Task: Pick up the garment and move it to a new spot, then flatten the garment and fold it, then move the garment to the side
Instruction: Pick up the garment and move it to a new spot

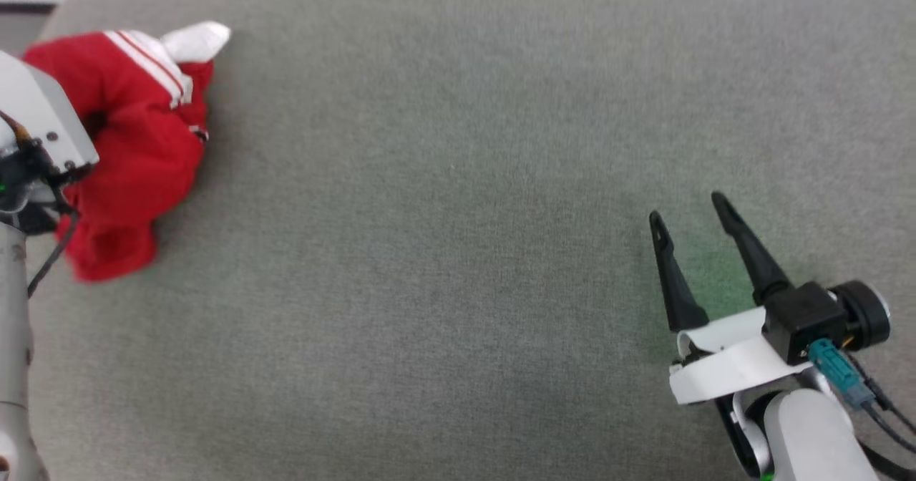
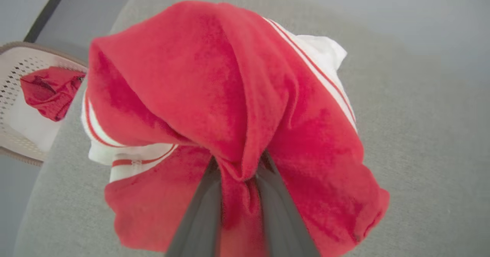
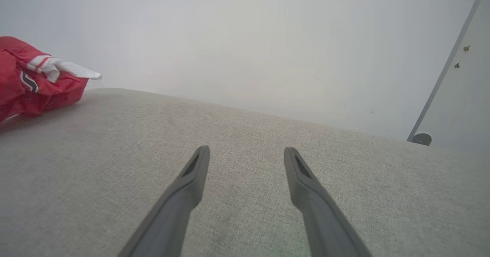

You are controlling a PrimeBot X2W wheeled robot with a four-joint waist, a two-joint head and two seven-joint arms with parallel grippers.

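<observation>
The bright red white-sleeved jersey [image 1: 136, 144], bunched at the left end of the grey fabric surface [image 1: 458, 266], is pinched in the left gripper [image 2: 238, 169] and should be lifted fully clear before being carried, the right gripper [image 1: 688, 217] being left open.

Soft, even light covers the grey woven fabric surface [image 1: 458, 180]. On it, between my right claw's [image 1: 687, 207] fingers, sits a faint green glow. The crumpled red-and-white jersey [image 1: 136, 144] at its left end looks motion-smeared and casts a soft shadow.

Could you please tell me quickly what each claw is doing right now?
Left claw: closed on a fold of the red jersey.
Right claw: open, holding nothing.
</observation>
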